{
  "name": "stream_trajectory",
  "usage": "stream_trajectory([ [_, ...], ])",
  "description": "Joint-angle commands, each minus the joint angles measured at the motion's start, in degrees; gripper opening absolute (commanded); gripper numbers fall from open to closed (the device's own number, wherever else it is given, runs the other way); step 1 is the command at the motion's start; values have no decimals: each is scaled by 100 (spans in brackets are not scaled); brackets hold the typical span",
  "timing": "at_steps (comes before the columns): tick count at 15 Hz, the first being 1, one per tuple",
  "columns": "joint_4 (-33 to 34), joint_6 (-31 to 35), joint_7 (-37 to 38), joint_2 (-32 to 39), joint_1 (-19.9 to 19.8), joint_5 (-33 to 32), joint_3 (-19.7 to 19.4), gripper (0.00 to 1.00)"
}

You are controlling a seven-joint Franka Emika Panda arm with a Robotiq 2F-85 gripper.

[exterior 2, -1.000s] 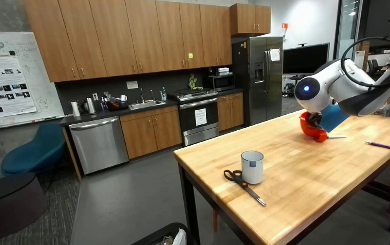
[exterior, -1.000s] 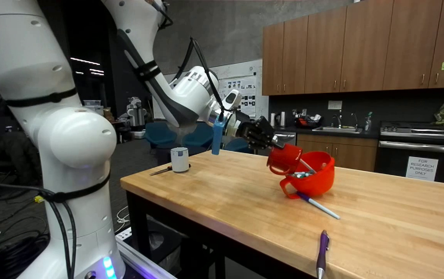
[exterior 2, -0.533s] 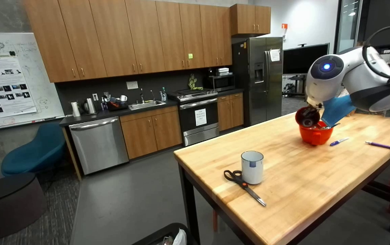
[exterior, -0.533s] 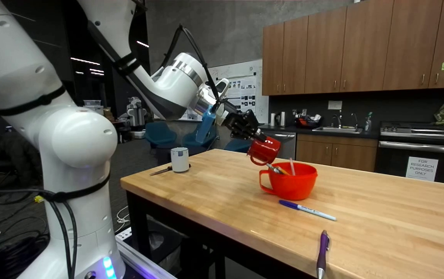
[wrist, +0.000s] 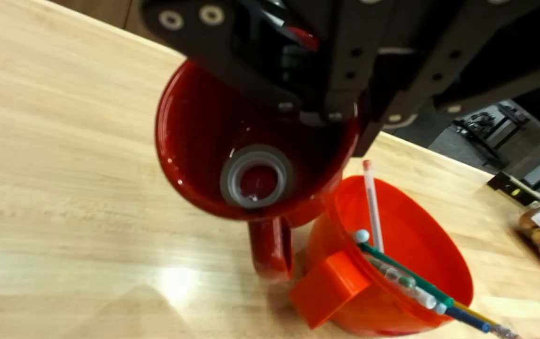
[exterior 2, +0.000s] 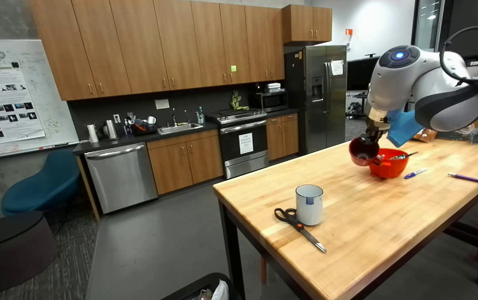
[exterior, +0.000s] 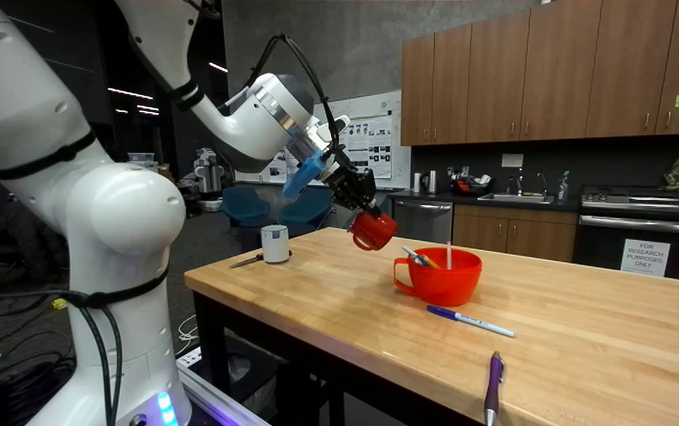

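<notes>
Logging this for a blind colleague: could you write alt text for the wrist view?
A black tool grips the wall of a dark red mug with a pale ring inside. At lower right, an orange-red bowl on a wooden table holds several pens, some jutting past the rim.

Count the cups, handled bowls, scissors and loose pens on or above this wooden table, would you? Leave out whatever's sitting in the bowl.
Cups: 2 (red mug, white cup)
Handled bowls: 1 (orange-red bowl)
Scissors: 1 (black-handled scissors)
Loose pens: 2 (blue-capped pen, purple pen)
Total: 6
</notes>
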Motion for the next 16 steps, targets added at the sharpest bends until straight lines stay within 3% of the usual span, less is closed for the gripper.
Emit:
stream_trajectory([
  [1, -3, -654, -1275, -37, 730, 1153, -196, 2],
  [7, -17, -2458, -2617, -25, 1697, 2597, -113, 2],
  [13, -35, -3663, -3851, -32, 2333, 3705, -154, 2],
  [14, -29, -3627, -4360, 48, 1715, 4169, 499, 2],
  [16, 68, -3862, -4946, 37, 1644, 4635, 611, 2],
])
